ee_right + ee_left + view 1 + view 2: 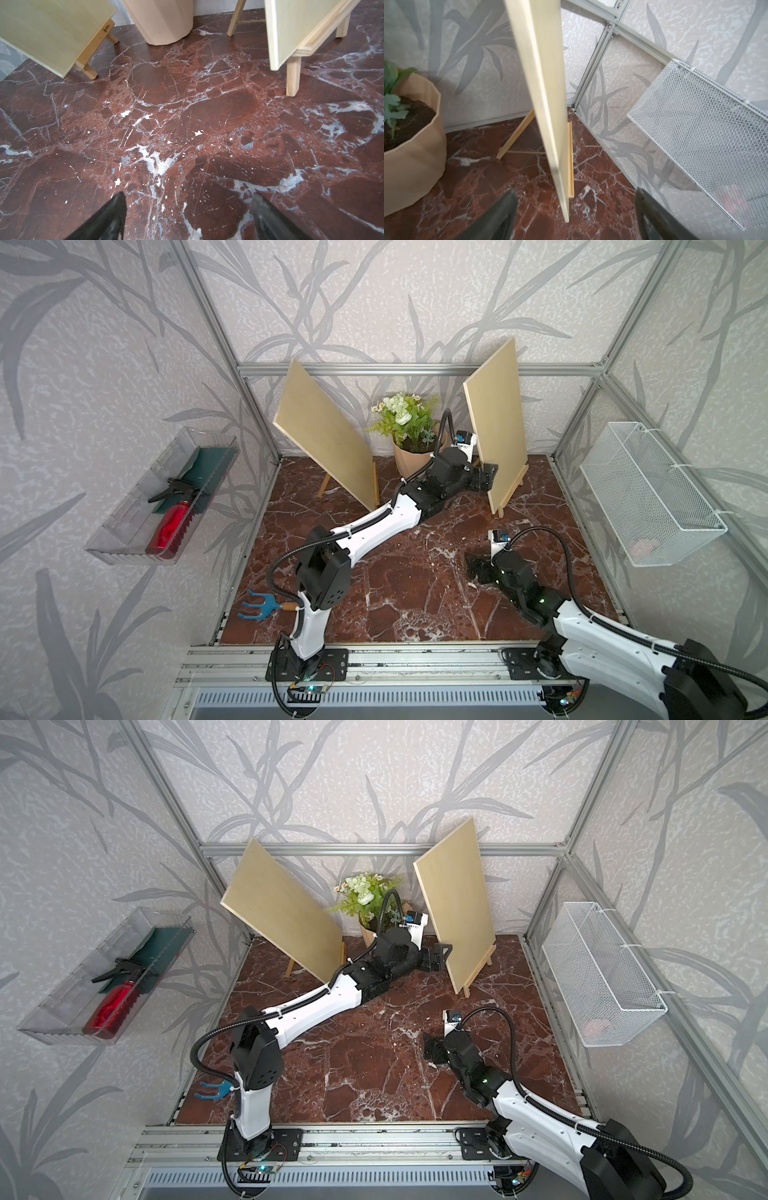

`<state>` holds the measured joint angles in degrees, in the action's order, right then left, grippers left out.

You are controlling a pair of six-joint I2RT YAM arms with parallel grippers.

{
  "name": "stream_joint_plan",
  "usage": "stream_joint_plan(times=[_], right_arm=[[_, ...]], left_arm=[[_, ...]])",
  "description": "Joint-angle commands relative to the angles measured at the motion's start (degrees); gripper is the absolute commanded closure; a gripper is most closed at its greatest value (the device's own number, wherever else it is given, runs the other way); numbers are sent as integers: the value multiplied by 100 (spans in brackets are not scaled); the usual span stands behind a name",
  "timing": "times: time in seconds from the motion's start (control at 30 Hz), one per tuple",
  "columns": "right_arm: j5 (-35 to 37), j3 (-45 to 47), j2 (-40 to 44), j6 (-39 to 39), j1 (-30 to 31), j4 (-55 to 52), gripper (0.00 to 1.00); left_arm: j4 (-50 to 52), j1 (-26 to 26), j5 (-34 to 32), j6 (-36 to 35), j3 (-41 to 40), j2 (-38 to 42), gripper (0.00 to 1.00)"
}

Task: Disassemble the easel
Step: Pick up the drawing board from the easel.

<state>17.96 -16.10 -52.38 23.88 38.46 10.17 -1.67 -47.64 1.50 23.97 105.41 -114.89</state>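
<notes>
Two wooden easels stand at the back, each carrying a pale board. The right easel [514, 486] holds its board [496, 423] upright, the left easel [94, 42] a tilted board [324, 435]. My left gripper [487, 479] is open at the right board's near lower edge. In the left wrist view that board edge [542, 83] runs down between the spread fingers of the gripper [576, 200] without touching either; the easel's ledge [570, 162] and rear leg [517, 135] show behind it. My right gripper [478, 566] hangs open and empty over the marble floor [187, 116].
A potted plant [409, 435] stands between the two easels, close to my left forearm. A white wire basket [648, 493] hangs on the right wall. A clear tray [124, 526] with a red spray bottle hangs on the left wall. A blue hand rake [259, 605] lies front left.
</notes>
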Motion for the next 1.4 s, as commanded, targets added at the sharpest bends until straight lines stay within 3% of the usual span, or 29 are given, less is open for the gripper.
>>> stream_joint_plan(times=[0.0, 0.23, 0.47, 1.0, 1.37], right_arm=[[101, -52, 87, -88, -17, 174, 7], [11, -60, 62, -92, -27, 230, 7], [-124, -108, -76, -93, -31, 318, 7], [-420, -297, -578, -152, -31, 419, 7], [-552, -381, -751, -179, -31, 459, 9]], left_arm=[[77, -22, -20, -37, 475, -202, 16], [298, -20, -473, -50, 1150, -594, 23], [563, 149, -332, -92, 1852, -975, 31], [-1417, 549, 591, 457, 1191, -1093, 42], [-1498, 560, 755, 420, 1530, -1315, 60]])
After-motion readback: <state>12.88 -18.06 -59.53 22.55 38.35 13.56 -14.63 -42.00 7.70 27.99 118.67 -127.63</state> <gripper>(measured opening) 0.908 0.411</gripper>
